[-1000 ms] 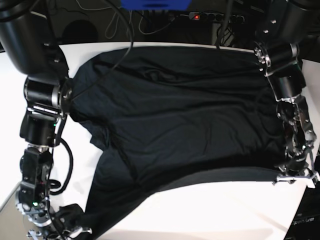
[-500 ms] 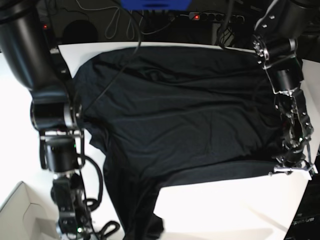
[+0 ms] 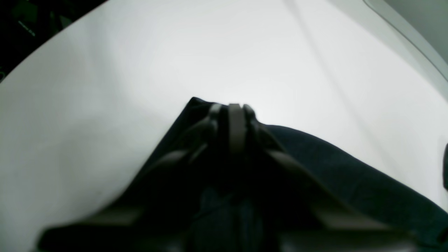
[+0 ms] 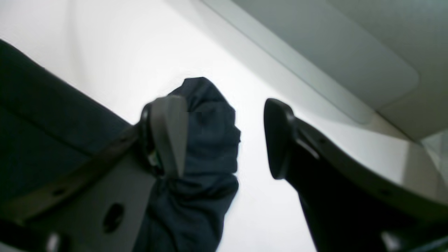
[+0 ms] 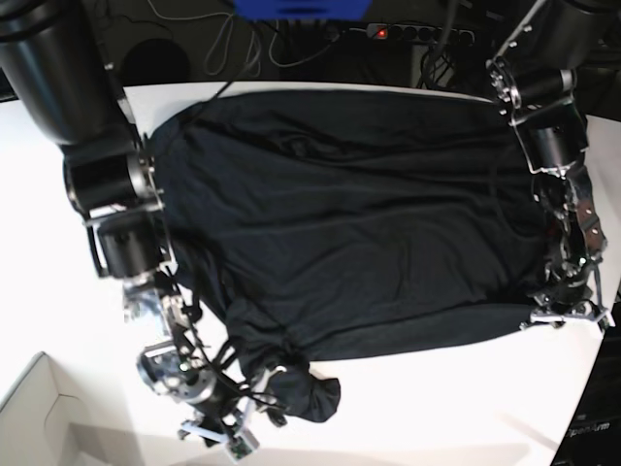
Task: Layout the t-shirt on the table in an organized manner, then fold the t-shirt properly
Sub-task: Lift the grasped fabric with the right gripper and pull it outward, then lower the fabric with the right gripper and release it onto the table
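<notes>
The white counter (image 5: 437, 408) carries a black t-shirt (image 5: 340, 223), spread from its far edge toward the middle, one bunched corner near the front-left.

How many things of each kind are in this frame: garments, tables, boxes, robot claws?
T-shirt, black: 1
Table, white: 1
Cardboard box, only a corner showing: 1
Claws: 2, the left claw and the right claw
Total: 5

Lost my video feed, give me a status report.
Right gripper jaws open, bunched t-shirt corner beside one jaw. Left gripper jaws nearly shut on the hem. Nothing in the way.
</notes>
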{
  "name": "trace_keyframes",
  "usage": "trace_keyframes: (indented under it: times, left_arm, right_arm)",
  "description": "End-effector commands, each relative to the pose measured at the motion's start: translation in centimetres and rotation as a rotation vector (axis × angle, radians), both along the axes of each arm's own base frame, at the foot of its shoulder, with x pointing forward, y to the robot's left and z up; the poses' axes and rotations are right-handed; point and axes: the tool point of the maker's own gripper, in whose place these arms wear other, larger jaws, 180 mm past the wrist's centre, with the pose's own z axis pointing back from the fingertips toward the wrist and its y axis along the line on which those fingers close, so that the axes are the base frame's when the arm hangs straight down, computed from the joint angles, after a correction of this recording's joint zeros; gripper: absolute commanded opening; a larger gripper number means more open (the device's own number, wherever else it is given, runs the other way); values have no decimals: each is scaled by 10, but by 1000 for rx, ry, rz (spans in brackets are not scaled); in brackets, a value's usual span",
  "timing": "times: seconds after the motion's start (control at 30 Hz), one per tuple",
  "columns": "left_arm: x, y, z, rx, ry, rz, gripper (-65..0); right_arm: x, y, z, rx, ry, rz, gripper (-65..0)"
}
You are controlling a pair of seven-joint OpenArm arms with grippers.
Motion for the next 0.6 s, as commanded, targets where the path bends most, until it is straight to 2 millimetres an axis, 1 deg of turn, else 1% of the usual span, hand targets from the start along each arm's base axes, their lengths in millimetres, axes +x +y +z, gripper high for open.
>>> trace_keyframes:
  times: [0.0, 0.07, 0.13, 0.2, 0.27, 0.3, 0.37, 0.43, 0.5, 0.53, 0.57]
  left_arm:
    - [11, 8, 26, 30, -67, 6, -537]
    - [7, 9, 22, 33, -58, 6, -484]
    - [6, 9, 21, 35, -59, 7, -448]
    - [6, 9, 21, 34, -58, 8, -425]
    - [6, 10, 22, 35, -62, 10, -423]
    - [6, 10, 23, 35, -65, 10, -423]
    - [9, 10, 36, 50, -94, 7, -423]
    - [11, 10, 52, 67, -128, 3, -423]
    - [13, 8, 70, 86, -171, -2, -423]
    - [13, 7, 77, 95, -188, -3, -423]
    - [8, 6, 78, 106, -192, -6, -423]
  right_arm:
    - [10, -9, 38, 35, -90, -21, -298]
    - [2, -21, 29, 25, -57, -57, -298]
    - [-8, -32, 13, 3, -6, -90, -298]
    - [-23, -43, -10, -28, 58, -117, -299]
    - [-42, -48, -37, -43, 119, -130, -299]
    - [-51, -56, -48, -56, 142, -142, -299]
    - [-67, -61, -66, -75, 176, -146, -299]
    - [-79, -61, -78, -79, 196, -144, -299]
    - [-93, -68, -88, -98, 207, -146, -299]
    - [-99, -68, -91, -101, 211, -143, -299]
    - [-106, -69, -94, -104, 210, -141, -299]
